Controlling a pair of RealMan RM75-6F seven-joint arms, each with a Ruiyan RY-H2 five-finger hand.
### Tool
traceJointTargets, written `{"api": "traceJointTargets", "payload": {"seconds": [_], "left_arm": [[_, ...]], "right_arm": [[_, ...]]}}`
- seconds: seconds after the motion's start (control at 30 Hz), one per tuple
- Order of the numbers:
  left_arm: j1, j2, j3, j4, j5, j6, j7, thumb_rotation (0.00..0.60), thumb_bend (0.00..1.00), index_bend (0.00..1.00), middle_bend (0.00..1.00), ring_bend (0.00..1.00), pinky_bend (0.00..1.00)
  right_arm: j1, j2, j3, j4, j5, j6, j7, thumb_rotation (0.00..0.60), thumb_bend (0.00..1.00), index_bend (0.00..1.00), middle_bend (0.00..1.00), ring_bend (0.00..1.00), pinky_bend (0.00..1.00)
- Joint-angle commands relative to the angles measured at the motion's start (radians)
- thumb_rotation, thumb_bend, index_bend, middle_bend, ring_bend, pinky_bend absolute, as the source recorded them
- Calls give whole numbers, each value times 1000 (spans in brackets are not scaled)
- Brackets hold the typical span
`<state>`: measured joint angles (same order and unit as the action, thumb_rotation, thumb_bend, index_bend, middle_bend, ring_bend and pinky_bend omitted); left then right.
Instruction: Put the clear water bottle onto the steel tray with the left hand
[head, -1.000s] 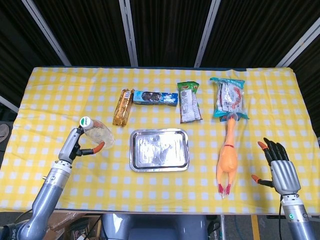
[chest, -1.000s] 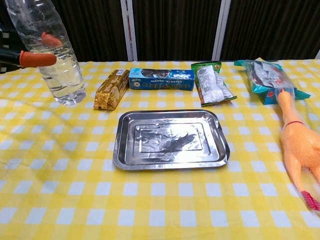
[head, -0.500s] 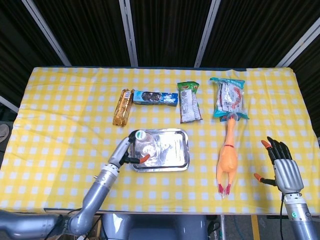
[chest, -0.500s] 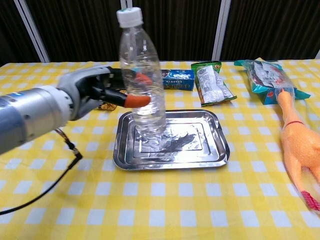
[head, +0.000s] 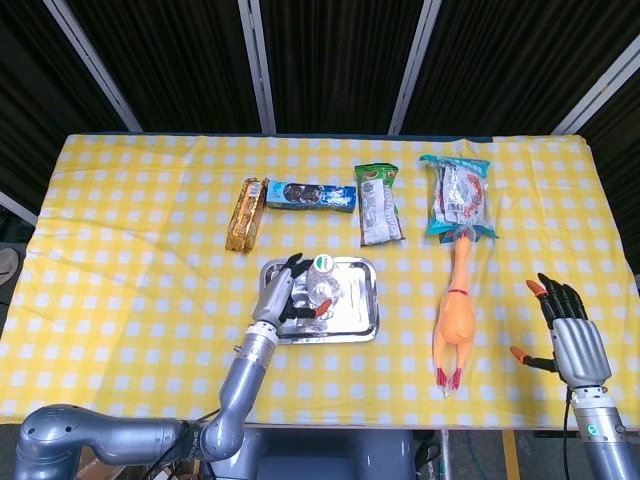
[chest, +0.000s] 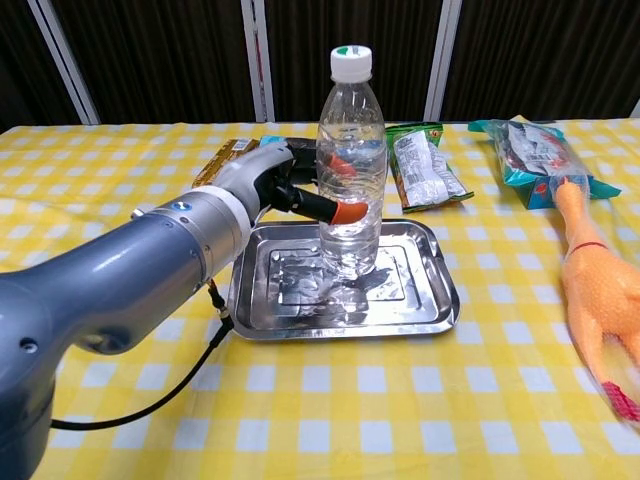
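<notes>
The clear water bottle (head: 322, 280) has moved further right since the earlier frame & now is held upright just above the steel tray (head: 356, 322).

Head view: the left hand (head: 284, 296) wraps the bottle from the left side, orange tips on it. The right hand (head: 563, 328) hangs off near the table edge, fingers spread, holding nothing. A rubber chicken (head: 456, 310) lies right of the tray, not touching it. Behind the tray are a gold snack pack (head: 244, 214), a blue cookie box (head: 311, 195), a green bag (head: 378, 203) & a teal bag (head: 457, 196).

Chest view: the bottle (chest: 350, 170) is just above the tray (chest: 425, 300), about at the middle. The left hand (chest: 283, 182) grips its middle & blocks most of the gold pack & blue box behind. The chicken (chest: 597, 290) is far right.
</notes>
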<state>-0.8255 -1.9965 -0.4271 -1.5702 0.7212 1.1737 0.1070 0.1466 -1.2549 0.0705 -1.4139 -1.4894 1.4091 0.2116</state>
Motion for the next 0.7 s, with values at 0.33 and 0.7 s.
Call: {"api": "traceJointTargets", "payload": {"seconds": [0.33,0.7], "left_arm": [[30,-23,21,84,14,-70,-45,600,477,597,503,11,27],[86,113,79,-32,78,-181,-80,600,269,134,176,0,0]], "right_arm": [[-1,0,-3,-2,-5,2,-6,600,49,111,0,4,0],[-2,13,-4,-18,7,-11,-7,600,50,110,0,3,0]]}}
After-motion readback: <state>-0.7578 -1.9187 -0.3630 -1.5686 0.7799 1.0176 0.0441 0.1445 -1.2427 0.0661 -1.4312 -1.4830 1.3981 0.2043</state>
